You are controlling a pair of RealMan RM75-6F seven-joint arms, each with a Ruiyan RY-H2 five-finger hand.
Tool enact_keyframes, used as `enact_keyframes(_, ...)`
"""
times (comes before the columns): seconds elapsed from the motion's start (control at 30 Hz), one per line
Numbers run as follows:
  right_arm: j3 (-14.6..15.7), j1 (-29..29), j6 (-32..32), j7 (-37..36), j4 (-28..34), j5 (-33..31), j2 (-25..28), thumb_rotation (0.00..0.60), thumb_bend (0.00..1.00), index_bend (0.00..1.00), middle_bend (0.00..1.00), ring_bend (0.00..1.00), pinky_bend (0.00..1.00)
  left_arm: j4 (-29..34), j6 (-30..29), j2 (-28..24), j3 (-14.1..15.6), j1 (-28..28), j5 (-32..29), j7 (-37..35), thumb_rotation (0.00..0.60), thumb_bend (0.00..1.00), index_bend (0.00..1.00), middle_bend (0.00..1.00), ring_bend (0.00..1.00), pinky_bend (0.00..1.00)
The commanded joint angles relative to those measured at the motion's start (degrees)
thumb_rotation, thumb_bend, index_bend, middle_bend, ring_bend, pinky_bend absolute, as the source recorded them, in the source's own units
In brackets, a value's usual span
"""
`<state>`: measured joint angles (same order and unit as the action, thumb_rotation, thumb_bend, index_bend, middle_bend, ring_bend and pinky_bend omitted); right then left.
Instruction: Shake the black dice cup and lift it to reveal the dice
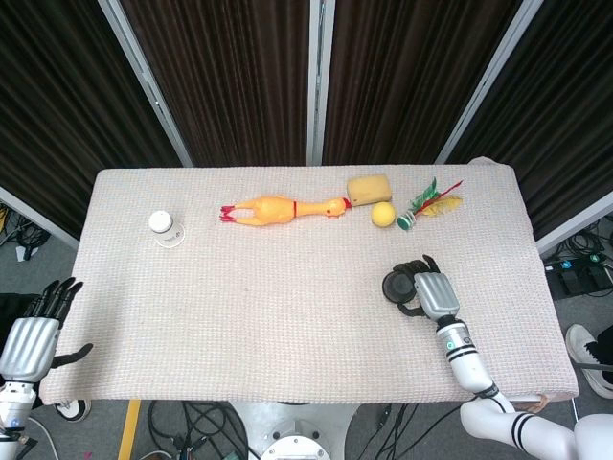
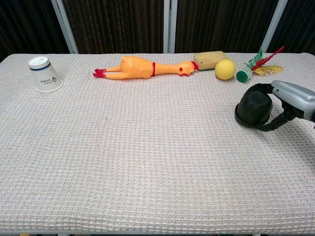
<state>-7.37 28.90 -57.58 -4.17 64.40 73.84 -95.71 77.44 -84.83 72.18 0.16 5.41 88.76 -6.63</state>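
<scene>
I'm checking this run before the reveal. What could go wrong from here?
1. The right hand holds the cup mouth-down on the cloth; a tilted lift might drag or scatter the dice, which are hidden.
2. The cloth is loose-looking and textured, so sliding the cup may snag it.
3. The ball and shuttlecock lie just behind; a wide shake could hit them.

Head view: high above the surface [image 1: 287,316], looking steeply down, whole top visible. Chest view: low at the near edge, close, facing the far curtains. Shared: rubber chicken [image 1: 283,208] [image 2: 147,67] and the surface's far edge beyond it.
</scene>
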Motion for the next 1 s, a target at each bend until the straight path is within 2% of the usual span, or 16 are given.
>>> enact_keyframes(0.03,0.03,0.32,1.14,0.47,0.77,-0.27,0.77,0.6,0.11,0.15,0.41,0.09,0.0,0.47,0.56,0.31,-0.61,0.42,-0.73,0.67,0.6,0.13,0.04,0.03,0.0,0.18)
enact_keyframes(0.13,0.08,0.65,2.42,1.44,1.81,-0.74,1.64,0.6,0.05,0.09,0.36,0.05,0.0,0.52,0.6,0.28,-0.75,0.42,-0.99,0.95,0.6,0.13,0.04,0.03,0.0,0.18)
enact_keyframes(0.4,-0.14,0.95,4.92,5.06,4.18,-3.6,2.91,0.6,0.0,0.01,0.27,0.0,0.0,0.16,1.06,0.64,-0.92,0.43,-1.65,0.76,0.6,0.13,0.04,0.03,0.0,0.18)
enact_keyframes(0.67,-1.0,0.32,2.62,5.58,7.32,-3.48,5.07,0.6,0.0,0.0,0.24,0.0,0.0,0.23,1.08,0.64,-1.05,0.59,-1.6,0.79,0.6,0.13,0.04,0.03,0.0,0.18)
enact_keyframes(1.0,-1.04,0.47,2.51,6.3,9.11,-3.59,5.76,0.6,0.0,0.0,0.25,0.0,0.0,0.55,1.04,0.57,-1.25,0.69,-1.73,1.11,0.6,0.13,0.04,0.03,0.0,0.18)
